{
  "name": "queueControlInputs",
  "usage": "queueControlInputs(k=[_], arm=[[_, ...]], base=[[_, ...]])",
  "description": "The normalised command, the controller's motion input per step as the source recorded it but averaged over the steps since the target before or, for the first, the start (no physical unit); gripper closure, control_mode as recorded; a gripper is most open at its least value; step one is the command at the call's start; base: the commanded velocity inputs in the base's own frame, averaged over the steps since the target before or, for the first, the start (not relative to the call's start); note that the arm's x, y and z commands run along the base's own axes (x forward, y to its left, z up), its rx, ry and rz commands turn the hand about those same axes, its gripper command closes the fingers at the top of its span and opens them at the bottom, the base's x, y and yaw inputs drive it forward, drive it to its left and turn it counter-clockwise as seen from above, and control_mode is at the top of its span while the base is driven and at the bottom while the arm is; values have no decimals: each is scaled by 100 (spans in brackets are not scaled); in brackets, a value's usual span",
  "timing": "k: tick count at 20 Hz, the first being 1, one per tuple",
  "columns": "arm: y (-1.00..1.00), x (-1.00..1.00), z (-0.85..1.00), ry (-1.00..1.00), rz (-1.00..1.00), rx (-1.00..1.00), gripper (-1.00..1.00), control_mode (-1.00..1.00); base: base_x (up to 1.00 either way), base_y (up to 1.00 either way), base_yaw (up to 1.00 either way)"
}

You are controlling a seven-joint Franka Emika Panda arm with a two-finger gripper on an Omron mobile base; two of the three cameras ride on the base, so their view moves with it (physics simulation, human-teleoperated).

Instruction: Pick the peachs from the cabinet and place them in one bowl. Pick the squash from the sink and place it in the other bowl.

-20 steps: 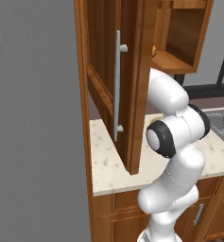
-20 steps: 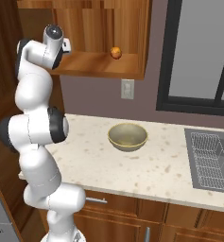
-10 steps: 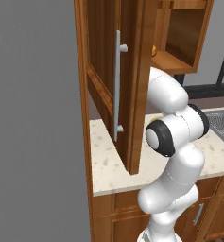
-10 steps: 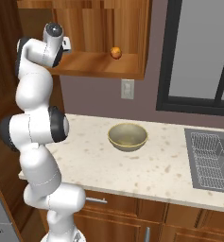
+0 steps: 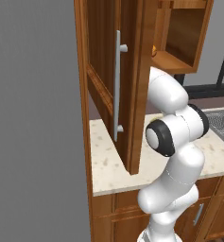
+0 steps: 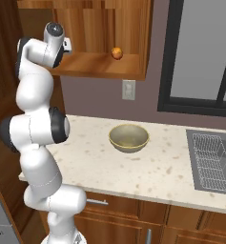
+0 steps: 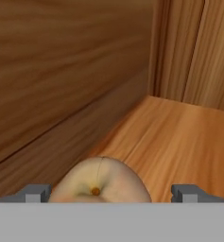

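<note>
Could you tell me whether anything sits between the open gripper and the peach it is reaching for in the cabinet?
Nothing visible does. In the hand view the peach lies on the cabinet shelf right between the two fingers of the open gripper, with bare wood around it.

A white wall outlet (image 6: 128, 89) sits above the speckled counter (image 6: 148, 176), beside a dark-framed window (image 6: 195, 57).
</note>
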Motion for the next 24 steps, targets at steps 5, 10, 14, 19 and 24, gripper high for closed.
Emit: queueControlInputs(k=[5, 10, 14, 19, 24], arm=[[0, 0, -6, 11, 0, 0, 100, -100], [0, 0, -1, 5, 0, 0, 100, -100], [0, 0, 0, 0, 0, 0, 100, -100], [0, 0, 0, 0, 0, 0, 100, -100], [0, -5, 10, -1, 0, 0, 100, -100]], base=[[0, 0, 0], [0, 0, 0], [0, 0, 0], [0, 0, 0], [0, 0, 0]])
